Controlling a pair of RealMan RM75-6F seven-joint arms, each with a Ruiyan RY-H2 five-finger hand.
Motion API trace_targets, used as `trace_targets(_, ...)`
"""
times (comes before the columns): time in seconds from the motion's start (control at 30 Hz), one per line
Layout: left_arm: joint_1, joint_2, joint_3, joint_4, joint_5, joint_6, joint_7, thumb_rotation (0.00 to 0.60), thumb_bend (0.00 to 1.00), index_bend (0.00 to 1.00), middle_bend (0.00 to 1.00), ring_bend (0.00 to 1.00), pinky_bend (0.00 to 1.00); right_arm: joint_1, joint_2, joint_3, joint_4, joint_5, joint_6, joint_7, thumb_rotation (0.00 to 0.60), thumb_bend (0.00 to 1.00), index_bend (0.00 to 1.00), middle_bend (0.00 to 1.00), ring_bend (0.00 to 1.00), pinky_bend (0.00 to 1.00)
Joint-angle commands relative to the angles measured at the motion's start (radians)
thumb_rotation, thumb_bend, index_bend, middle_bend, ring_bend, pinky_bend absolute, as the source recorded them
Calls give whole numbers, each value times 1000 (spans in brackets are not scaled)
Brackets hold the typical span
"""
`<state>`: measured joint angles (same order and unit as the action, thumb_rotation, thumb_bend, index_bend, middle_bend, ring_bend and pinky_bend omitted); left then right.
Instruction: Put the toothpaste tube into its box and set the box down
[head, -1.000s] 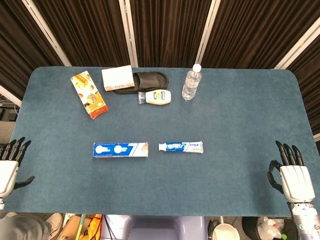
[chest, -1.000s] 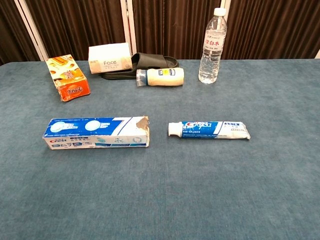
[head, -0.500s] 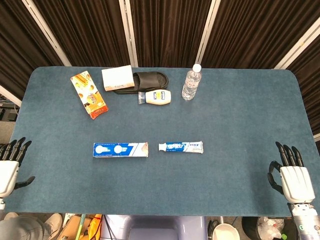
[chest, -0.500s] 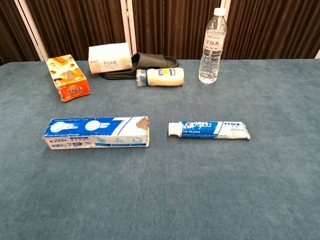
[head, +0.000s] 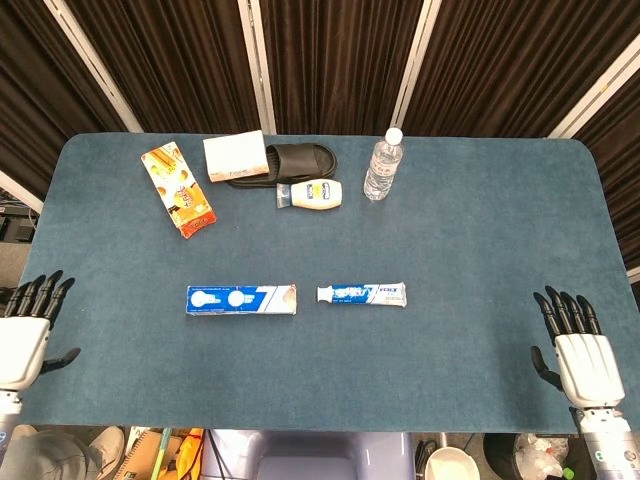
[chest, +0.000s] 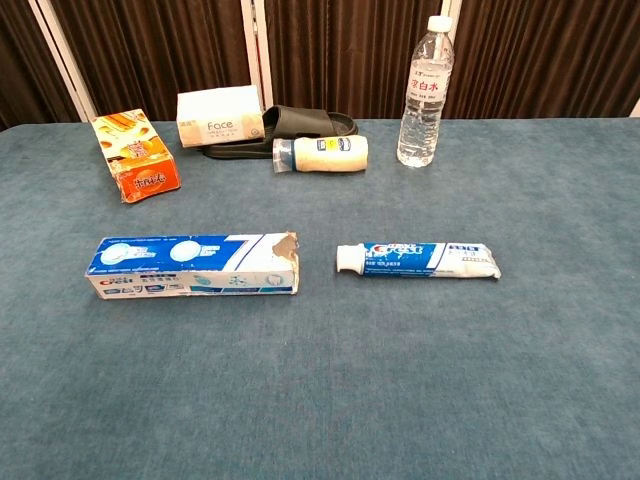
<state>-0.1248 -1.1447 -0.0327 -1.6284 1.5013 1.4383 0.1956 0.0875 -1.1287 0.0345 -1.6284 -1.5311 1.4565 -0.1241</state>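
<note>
A blue and white toothpaste box (head: 241, 299) (chest: 193, 265) lies flat near the table's middle, its torn open end facing right. The toothpaste tube (head: 362, 294) (chest: 418, 260) lies just right of it, white cap toward the box, a small gap between them. My left hand (head: 24, 335) hovers at the table's near left corner, fingers spread, holding nothing. At the near right edge my right hand (head: 578, 345) is likewise empty with fingers apart. Both hands are far from tube and box. The chest view shows neither hand.
Along the far side of the blue table (head: 480, 250) stand an orange snack box (head: 178, 189), a white tissue box (head: 235, 157), a black slipper (head: 298, 160), a lying cream bottle (head: 312, 194) and an upright water bottle (head: 382, 165).
Both hands have shifted slightly inward, toward the table's middle. The box and tube have not moved.
</note>
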Motion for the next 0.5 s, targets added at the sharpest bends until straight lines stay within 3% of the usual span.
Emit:
trace_targets(0.03, -43, -31, -16, -37, -35, -69, 67, 600, 116, 31, 0, 22, 85, 1, 1, 4, -7, 10, -6, 9, 600, 445, 0, 0, 0, 0)
trace_targets(0.27, -161, -163, -65, -154, -202, -237, 319, 600, 116, 27, 3, 22, 89, 1, 1, 4, -9, 9, -5, 21, 600, 444, 0, 0, 0, 0)
trace_targets(0.5, -268, -332, -101, -173, -348, -301, 540, 600, 120, 28, 20, 33, 130, -4, 12, 8, -13, 19, 1, 48, 600, 444, 0, 0, 0, 0)
